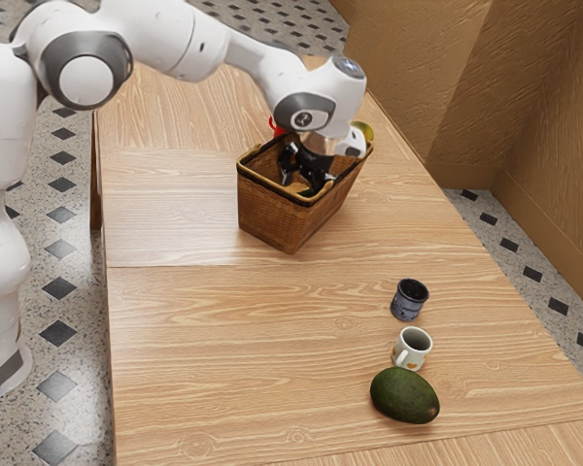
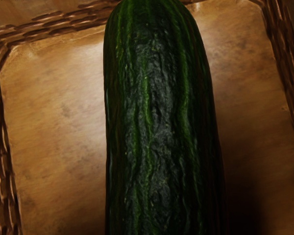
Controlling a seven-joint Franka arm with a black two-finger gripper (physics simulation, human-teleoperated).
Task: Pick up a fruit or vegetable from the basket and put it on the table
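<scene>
One brown wicker basket (image 1: 272, 209) stands on the pale wooden counter (image 1: 204, 359), in the upper middle of the exterior view. One black gripper, the tool (image 1: 304, 173), reaches down through the basket's mouth, under the white arm (image 1: 178, 39) that comes in from the upper left. I can't tell from the pictures how far open the tool is, or whether it is pinching anything.

One long dark green cucumber (image 2: 159, 122), ridged and streaked with lighter green, is directly under the tool in the wrist view, with the smooth brown floor of the basket showing along both its sides. So the cucumber is within the basket's walls; whether it rests on the floor or hangs above it, I can't say.

At the basket's far side in the exterior view there are two small bits of colour: one red object (image 1: 276, 126) by the rim, and one yellow-green object (image 1: 365, 129) beside the arm's end. Both are too hidden to name.

Two drinking vessels stand upright at the lower right: one dark blue-grey cup (image 1: 406, 308) and, just below it in the frame, one cream mug (image 1: 405, 349) with a handle. One plump dark green avocado (image 1: 404, 395) lies just beside the mug, lowest of the three.
</scene>
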